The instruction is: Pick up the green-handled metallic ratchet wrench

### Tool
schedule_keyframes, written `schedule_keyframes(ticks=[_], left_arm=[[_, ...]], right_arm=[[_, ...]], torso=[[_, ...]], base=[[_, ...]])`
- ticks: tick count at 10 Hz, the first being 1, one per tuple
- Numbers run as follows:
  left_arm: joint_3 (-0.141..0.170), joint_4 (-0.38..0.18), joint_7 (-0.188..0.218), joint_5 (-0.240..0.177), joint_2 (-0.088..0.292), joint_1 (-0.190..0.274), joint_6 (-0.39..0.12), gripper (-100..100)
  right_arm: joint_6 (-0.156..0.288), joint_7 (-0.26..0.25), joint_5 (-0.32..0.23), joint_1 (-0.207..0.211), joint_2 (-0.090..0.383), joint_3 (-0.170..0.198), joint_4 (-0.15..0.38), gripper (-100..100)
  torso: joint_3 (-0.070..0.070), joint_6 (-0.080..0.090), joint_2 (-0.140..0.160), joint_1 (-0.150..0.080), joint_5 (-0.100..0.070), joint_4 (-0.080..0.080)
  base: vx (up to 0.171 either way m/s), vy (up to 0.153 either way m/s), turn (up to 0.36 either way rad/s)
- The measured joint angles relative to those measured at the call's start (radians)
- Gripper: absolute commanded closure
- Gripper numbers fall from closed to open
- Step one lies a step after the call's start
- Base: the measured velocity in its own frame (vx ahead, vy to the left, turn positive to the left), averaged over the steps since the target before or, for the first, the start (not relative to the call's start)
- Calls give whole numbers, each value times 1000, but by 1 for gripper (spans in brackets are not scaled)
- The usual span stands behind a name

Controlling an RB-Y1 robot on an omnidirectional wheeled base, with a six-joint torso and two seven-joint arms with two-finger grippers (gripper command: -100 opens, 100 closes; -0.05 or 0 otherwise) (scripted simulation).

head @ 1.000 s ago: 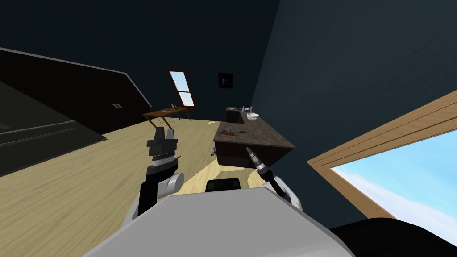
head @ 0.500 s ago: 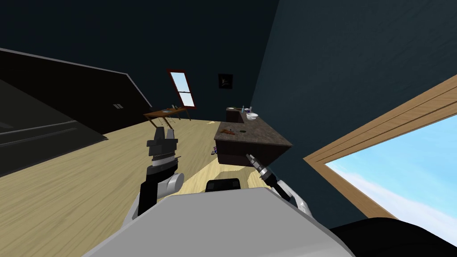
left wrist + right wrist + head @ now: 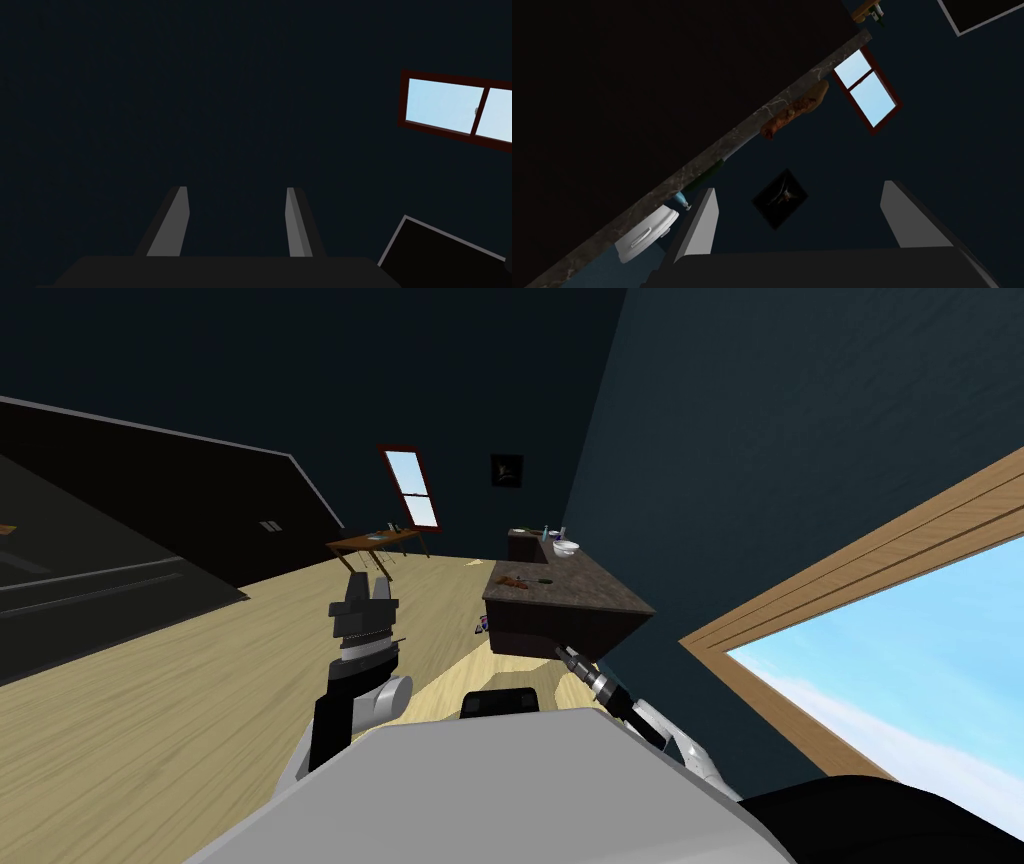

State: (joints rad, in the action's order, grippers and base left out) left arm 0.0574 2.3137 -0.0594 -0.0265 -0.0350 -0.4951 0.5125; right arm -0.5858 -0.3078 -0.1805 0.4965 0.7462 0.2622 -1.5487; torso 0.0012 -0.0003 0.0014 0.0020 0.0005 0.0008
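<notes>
The green-handled wrench (image 3: 544, 581) lies on the dark stone counter (image 3: 590, 593) ahead, beside a brown-orange item (image 3: 515, 581). In the right wrist view its green handle (image 3: 705, 176) sticks out just past the counter's marbled edge (image 3: 732, 142), seen from below. My right gripper (image 3: 563, 653) hangs low in front of the counter's near face, short of the wrench, and is open (image 3: 804, 215) with nothing between its fingers. The left gripper (image 3: 367, 586) is raised over the floor to the left, also open (image 3: 234, 220) and empty.
A white bowl (image 3: 566, 548) and a small blue item (image 3: 682, 200) sit further back on the counter. A wooden table (image 3: 368, 541) stands under the far window. Small items (image 3: 481, 628) lie on the floor by the counter's left corner. A dark wall runs along the counter's right.
My right arm has dropped and swung slightly right, its gripper now lower against the counter's front. The left arm has stayed put. The view has shifted a little.
</notes>
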Motion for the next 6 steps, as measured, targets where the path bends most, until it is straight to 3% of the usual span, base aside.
schedule_keyframes(ticks=[3, 6], left_arm=[[0, 0, 0, 0, 0, 0, 0, 0], [0, 0, 0, 0, 0, 0, 0, 0]], right_arm=[[-23, -45, -27, -30, 77, 51, 114, -100], [-44, -90, -47, -28, 166, 87, 210, -100]], torso=[[0, 0, 0, 1, 0, 0], [-1, 0, -1, 3, 1, 0]], base=[[-27, 40, 44], [-8, 63, 68]])
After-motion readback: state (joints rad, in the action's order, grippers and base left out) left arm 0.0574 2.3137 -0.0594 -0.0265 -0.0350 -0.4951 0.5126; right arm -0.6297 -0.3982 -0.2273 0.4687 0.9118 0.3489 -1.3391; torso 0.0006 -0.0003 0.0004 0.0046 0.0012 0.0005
